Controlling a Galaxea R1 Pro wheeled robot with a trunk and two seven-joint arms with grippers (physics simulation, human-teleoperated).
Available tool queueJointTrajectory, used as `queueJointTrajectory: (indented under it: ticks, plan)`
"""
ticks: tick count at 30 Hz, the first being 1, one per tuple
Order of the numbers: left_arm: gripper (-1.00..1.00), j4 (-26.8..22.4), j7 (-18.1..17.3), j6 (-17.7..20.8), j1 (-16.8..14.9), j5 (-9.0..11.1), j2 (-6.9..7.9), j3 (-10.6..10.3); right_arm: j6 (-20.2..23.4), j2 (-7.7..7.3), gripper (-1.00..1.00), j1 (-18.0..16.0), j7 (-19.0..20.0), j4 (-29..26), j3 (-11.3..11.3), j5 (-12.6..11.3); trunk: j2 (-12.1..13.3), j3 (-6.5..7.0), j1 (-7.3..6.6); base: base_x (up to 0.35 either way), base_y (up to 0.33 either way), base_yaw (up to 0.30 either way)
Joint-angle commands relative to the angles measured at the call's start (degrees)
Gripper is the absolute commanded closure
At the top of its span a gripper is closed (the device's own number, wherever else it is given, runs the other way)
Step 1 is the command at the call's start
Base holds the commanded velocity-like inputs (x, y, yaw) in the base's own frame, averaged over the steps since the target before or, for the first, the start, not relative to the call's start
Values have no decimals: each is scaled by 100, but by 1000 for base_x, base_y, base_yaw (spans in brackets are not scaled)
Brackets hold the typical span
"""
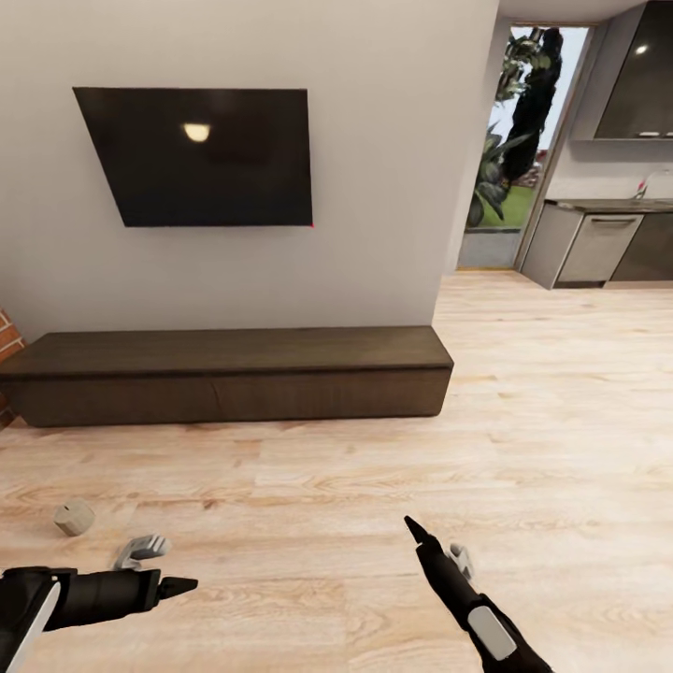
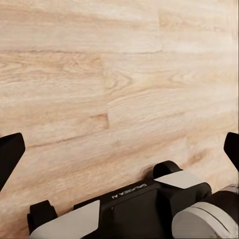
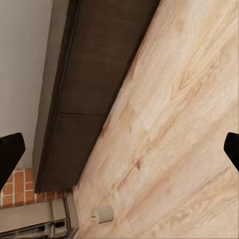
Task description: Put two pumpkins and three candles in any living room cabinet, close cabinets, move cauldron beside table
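The long, low dark brown cabinet [image 1: 224,374] stands against the white wall with its drawer fronts shut, and it also runs across the right wrist view [image 3: 99,74]. One off-white candle [image 1: 73,517] lies on its side on the wood floor in front of the cabinet's left end [image 3: 103,214]. My left gripper [image 1: 178,587] hovers over bare floor to the right of that candle, open and holding nothing [image 2: 119,152]. My right gripper [image 1: 414,530] is open too and points towards the cabinet [image 3: 119,152]. The pumpkins, the cauldron and the table are out of view.
A black TV [image 1: 201,154] hangs on the wall above the cabinet. Red brick [image 1: 7,341] edges the far left. At the right a doorway [image 1: 523,140] shows plants, and grey kitchen units [image 1: 598,248] stand beyond. Wood floor [image 1: 523,421] stretches wide between.
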Motion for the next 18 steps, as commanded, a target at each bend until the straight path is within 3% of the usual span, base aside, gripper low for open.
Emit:
queueJointTrajectory:
  ticks: [1, 8, 12, 18]
  plan:
    - [-100, 1, 6, -2, 0, -4, -30, -73, -43, 35, -100, -113, -40, 6, 1, -25, -42, -19, 23, 0, 0, 0]
    - [-100, 6, 13, -3, 0, 7, -102, -193, -575, 106, -100, -306, -188, 132, -6, -129, -322, -145, 176, 0, 0, 0]
    - [-100, 4, 16, -3, 0, -1, -316, -208, -758, 125, -100, -335, -206, 297, -10, -162, -483, -217, 264, 0, 0, 0]
    - [-100, -26, 11, 3, 0, 13, -415, -206, -1093, 283, -100, -361, -394, 300, 20, -103, -723, -324, 396, 0, 0, 0]
